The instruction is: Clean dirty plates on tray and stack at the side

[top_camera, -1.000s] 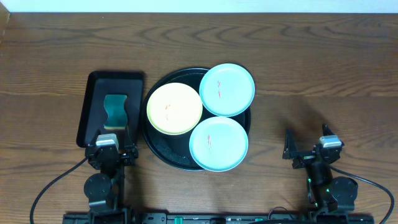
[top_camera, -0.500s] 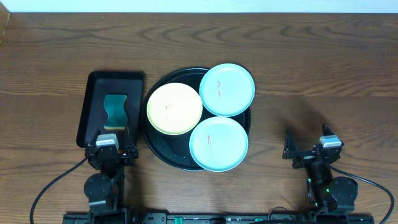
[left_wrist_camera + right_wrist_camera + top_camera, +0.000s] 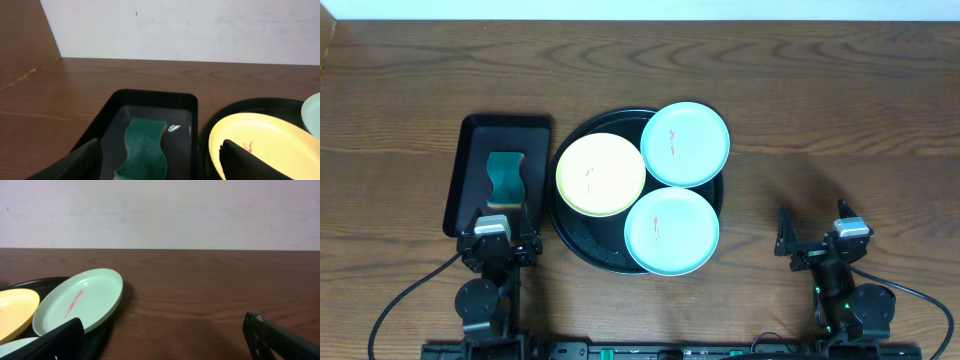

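Observation:
Three plates lie on the round black tray [image 3: 582, 240]: a pale yellow plate [image 3: 600, 174] at its left, one light blue-green plate [image 3: 685, 144] at its upper right overhanging the rim, another blue-green plate [image 3: 671, 231] at the front. Each shows small red-orange smears. My left gripper [image 3: 498, 240] rests open near the table's front edge, left of the tray. In the left wrist view its fingers [image 3: 75, 162] frame a green sponge [image 3: 145, 150], apart from it. My right gripper [image 3: 812, 240] stands open over bare wood, right of the tray, nothing between its fingers [image 3: 280, 337].
A rectangular black tray [image 3: 480, 140] holding the green sponge [image 3: 505, 180] lies left of the round tray, just ahead of my left gripper. Bare wooden table stretches to the right of the plates and along the back. A pale wall stands behind the table.

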You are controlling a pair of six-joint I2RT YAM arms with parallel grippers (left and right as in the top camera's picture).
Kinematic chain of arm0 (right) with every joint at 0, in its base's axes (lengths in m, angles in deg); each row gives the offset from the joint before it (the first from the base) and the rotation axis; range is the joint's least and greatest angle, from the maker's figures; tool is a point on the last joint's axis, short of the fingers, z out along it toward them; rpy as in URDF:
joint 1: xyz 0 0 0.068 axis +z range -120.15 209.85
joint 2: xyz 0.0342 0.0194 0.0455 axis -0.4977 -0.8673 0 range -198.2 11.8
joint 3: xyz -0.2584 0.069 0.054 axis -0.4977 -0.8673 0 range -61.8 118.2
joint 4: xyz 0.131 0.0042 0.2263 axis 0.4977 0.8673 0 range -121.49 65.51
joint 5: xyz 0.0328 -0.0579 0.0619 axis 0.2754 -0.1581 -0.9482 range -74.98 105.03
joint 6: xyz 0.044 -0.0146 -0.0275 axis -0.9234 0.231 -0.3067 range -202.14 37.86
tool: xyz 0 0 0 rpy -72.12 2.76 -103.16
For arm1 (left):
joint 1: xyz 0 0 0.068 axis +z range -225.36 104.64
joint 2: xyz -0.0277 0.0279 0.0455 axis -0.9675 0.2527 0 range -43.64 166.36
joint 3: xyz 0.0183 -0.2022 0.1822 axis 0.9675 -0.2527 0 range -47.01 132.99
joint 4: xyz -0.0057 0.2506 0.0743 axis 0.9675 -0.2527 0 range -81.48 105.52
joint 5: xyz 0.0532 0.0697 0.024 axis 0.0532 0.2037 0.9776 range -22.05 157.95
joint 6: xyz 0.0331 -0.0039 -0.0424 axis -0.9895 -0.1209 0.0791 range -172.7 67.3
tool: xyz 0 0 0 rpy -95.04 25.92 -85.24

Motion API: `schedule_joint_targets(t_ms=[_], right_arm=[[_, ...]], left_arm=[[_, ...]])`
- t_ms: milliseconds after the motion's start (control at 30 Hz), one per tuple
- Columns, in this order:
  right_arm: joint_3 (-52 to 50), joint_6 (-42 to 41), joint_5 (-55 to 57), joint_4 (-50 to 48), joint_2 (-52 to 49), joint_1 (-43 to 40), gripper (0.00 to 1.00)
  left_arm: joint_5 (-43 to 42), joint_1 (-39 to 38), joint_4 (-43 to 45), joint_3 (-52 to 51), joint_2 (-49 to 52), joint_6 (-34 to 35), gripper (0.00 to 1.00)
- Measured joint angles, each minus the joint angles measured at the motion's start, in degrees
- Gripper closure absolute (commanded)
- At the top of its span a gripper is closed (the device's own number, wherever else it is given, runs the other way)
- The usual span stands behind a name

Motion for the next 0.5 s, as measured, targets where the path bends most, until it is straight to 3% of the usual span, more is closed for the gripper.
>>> schedule_joint_targets(t_ms=[500], right_arm=[[0.0, 0.0, 0.0, 0.0, 0.0, 0.0, 0.01]], left_arm=[[0.0, 0.0, 0.0, 0.0, 0.0, 0.0, 0.25]])
